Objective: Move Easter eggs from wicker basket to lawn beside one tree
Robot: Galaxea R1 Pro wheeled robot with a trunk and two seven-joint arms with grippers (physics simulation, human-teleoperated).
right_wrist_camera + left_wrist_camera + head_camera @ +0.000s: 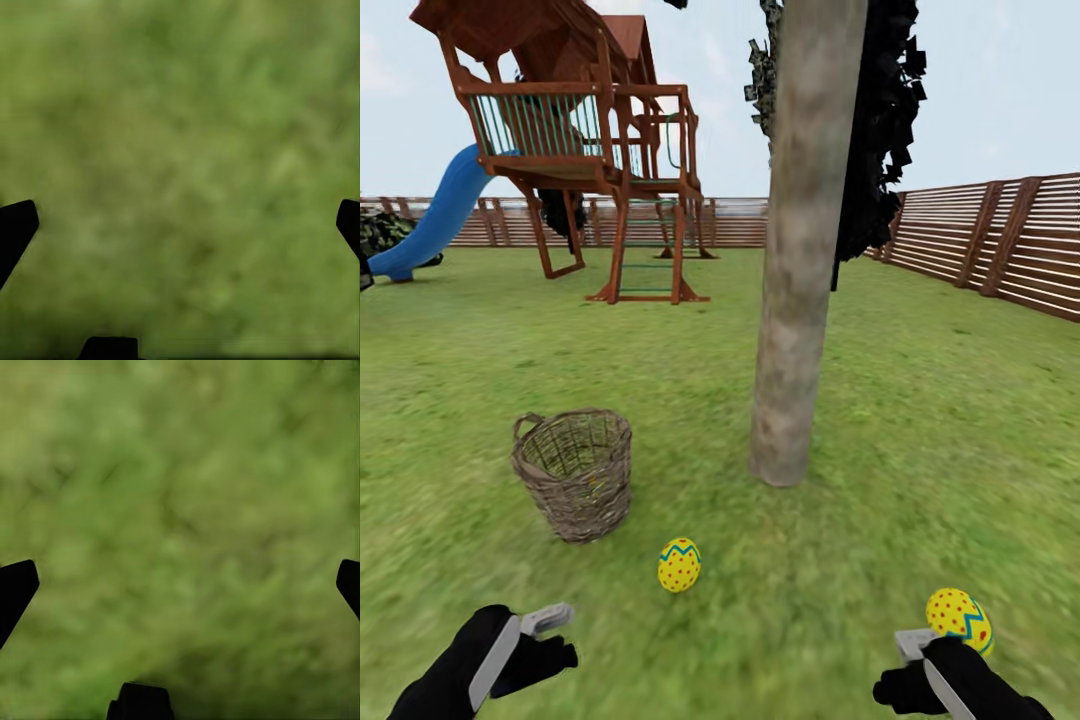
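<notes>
Your right gripper (916, 648) sits low at the near right, fingers spread wide in the right wrist view with nothing but blurred grass between them; a yellow egg (958, 618) with red dots and a blue-green zigzag lies on the lawn (920, 420) just beside it. Your left gripper (545, 622) is equally wide apart and holds nothing. A second egg (679, 565) rests on the grass between the wicker basket (574, 472) and the pale trunk of the tree (800, 260). You cannot see into the basket's bottom.
</notes>
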